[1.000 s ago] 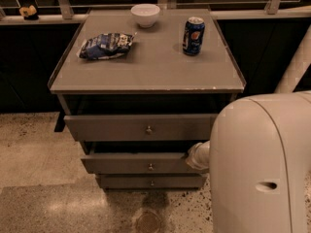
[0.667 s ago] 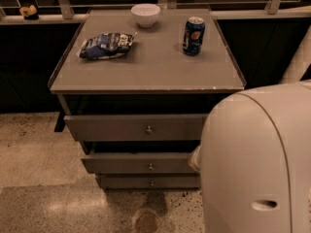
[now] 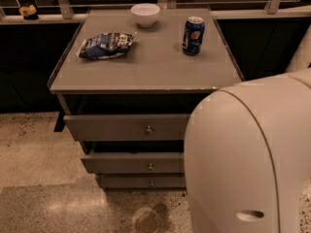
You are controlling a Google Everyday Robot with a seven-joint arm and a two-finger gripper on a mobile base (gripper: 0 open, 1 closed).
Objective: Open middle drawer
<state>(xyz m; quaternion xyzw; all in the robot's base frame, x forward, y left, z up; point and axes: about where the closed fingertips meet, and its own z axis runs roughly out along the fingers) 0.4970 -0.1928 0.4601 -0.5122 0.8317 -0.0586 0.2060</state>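
Note:
The grey cabinet has three flat drawer fronts. The middle drawer (image 3: pixel 127 163) has a small round metal knob (image 3: pixel 150 167) and stands slightly out, with a dark gap above it. The taller top drawer (image 3: pixel 121 127) also stands slightly out. The narrow bottom drawer (image 3: pixel 136 181) sits below. The arm's big white housing (image 3: pixel 243 159) fills the right foreground and covers the right ends of all three drawers. The gripper is hidden behind this housing and does not show.
On the cabinet top (image 3: pixel 146 69) lie a blue chip bag (image 3: pixel 105 45), a white bowl (image 3: pixel 145 14) and a blue soda can (image 3: pixel 193 35). A railing and ledge run behind it. The speckled floor has a round stain (image 3: pixel 148 220) in front.
The white arm housing has spread leftward and now covers more of the drawers' right ends, including the pale part seen earlier beside the middle drawer. The drawers look unchanged.

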